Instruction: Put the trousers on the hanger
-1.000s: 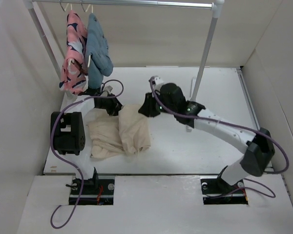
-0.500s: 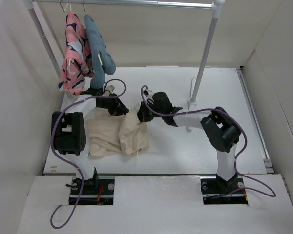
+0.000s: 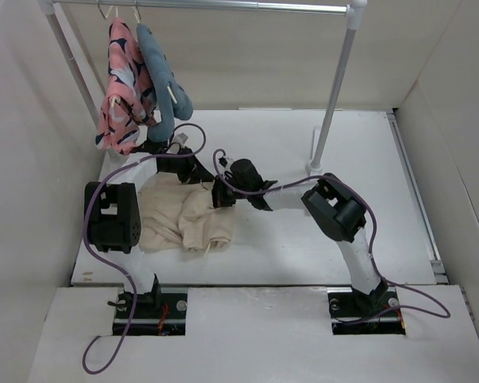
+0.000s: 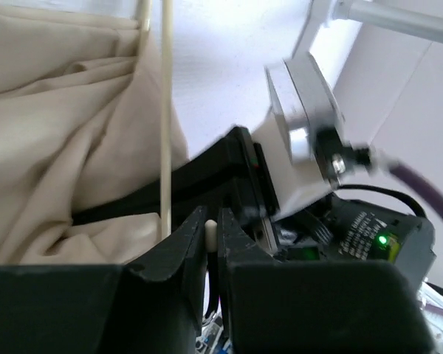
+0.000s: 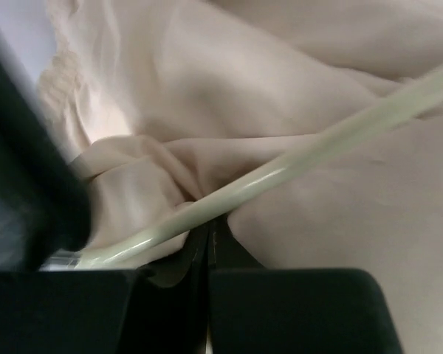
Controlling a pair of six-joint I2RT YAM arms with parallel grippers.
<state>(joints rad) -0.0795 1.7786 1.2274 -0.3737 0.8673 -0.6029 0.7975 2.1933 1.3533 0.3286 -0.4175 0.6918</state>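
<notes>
The beige trousers (image 3: 176, 219) lie bunched on the white table, left of centre. My left gripper (image 3: 198, 174) is at their far edge, shut on the rounded end of the thin cream hanger (image 4: 165, 110). The hanger's rod runs away over the cloth (image 4: 59, 133). My right gripper (image 3: 222, 194) is low at the trousers' right edge. Its jaws (image 5: 208, 225) are shut on a pucker of trouser cloth (image 5: 340, 88), just under the hanger rod (image 5: 295, 166) that crosses its view. The right gripper's white wrist (image 4: 303, 125) shows close in the left wrist view.
A metal clothes rail (image 3: 223, 5) spans the back. A pink patterned garment (image 3: 120, 80) and a blue-grey garment (image 3: 164, 80) hang at its left end. Its right post (image 3: 333, 96) stands on the table. Pale walls close in both sides.
My right arm has folded in and its gripper has moved left and nearer. The trousers have shifted left and bunched tighter. The blue-grey garment has swung.
</notes>
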